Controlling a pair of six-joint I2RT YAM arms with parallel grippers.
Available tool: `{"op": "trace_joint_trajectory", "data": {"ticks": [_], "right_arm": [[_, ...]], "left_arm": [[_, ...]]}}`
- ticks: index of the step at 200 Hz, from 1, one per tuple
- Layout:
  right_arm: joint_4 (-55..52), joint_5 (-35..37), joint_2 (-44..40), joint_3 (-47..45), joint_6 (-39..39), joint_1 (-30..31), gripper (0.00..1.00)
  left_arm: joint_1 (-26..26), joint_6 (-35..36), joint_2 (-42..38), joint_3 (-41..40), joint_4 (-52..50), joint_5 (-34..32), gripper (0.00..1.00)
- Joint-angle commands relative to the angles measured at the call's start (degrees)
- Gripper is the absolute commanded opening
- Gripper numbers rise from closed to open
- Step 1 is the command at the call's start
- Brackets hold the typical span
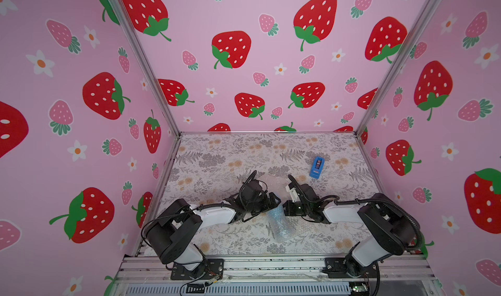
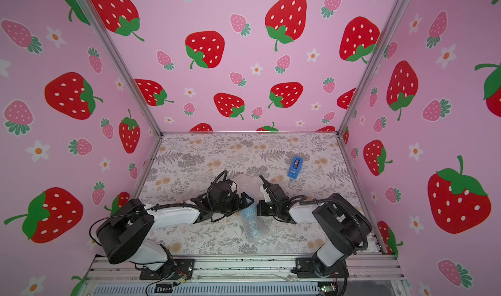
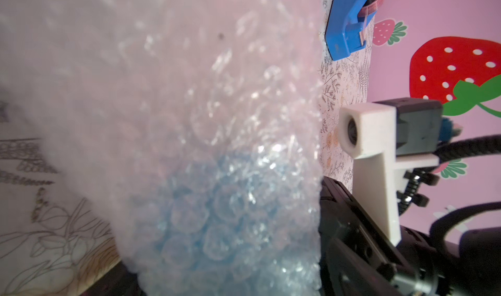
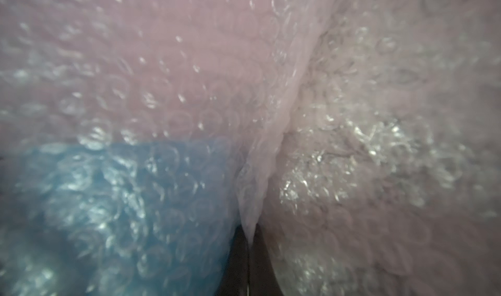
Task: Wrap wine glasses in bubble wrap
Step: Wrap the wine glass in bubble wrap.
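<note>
— Bubble wrap (image 4: 352, 145) right up against both your lenses, then? What have you got hold of?

— A fold of it. My right gripper (image 4: 249, 243) is pressed together on the sheet, which pinches in between my two dark fingers (image 4: 235, 267). Just beside that fold the goblet (image 4: 108, 199) shows pale blue through the bubbles.

— And your left?

— My left gripper (image 1: 275, 202) has its jaws spread wide and faces the covered goblet from the other side. Whether they touch the wrap, I cannot tell.

— Where does the bundle sit?

— On the flowered table (image 1: 217, 156), between my two arms and toward the near edge. In both top views the wrap lies over the goblet, and the blue is clearest at the end by my grippers. Loose sheet spreads on the table beside it. Whether the goblet lies flat or tipped, I cannot tell.

— Anything beyond?

— Farther back on my right, well apart from the bundle, a blue tape dispenser (image 1: 317, 167) rests on the table.
</note>
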Motion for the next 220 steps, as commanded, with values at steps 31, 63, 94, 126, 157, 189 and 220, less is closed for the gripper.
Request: {"op": "trace_joint_trajectory", "data": {"ticks": [31,63,94,126,157,189,220], "right_arm": [[-1.06,1.83,-0.31,-2.10,1.89,0.91,0.00],[-1.24,1.91,-0.49,-2.18,1.90,0.91,0.07],[-2.87,2.72,-2.04,-2.19,1.40,0.88,0.17],[-4.94,3.26,-3.02,-2.01,0.73,0.82,0.19],[-7.15,4.26,-4.16,-2.01,0.00,0.82,0.20],[-10.30,5.27,-5.53,-1.59,-0.92,0.80,0.21],[-16.82,7.63,-8.55,-0.61,-2.60,0.52,0.22]], "left_arm": [[-0.41,2.55,0.32,6.90,-11.75,-3.36,0.88],[-0.54,3.66,1.89,8.77,-15.17,-2.98,0.80],[-0.77,5.34,3.32,10.91,-19.37,-3.22,0.77],[-0.94,7.96,4.60,14.29,-25.14,-3.60,0.76],[-1.48,10.02,4.69,16.43,-29.71,-5.55,0.77],[-1.97,11.66,5.46,18.36,-33.19,-6.86,0.77],[-2.63,12.32,6.53,20.36,-35.83,-8.28,0.77]]}}
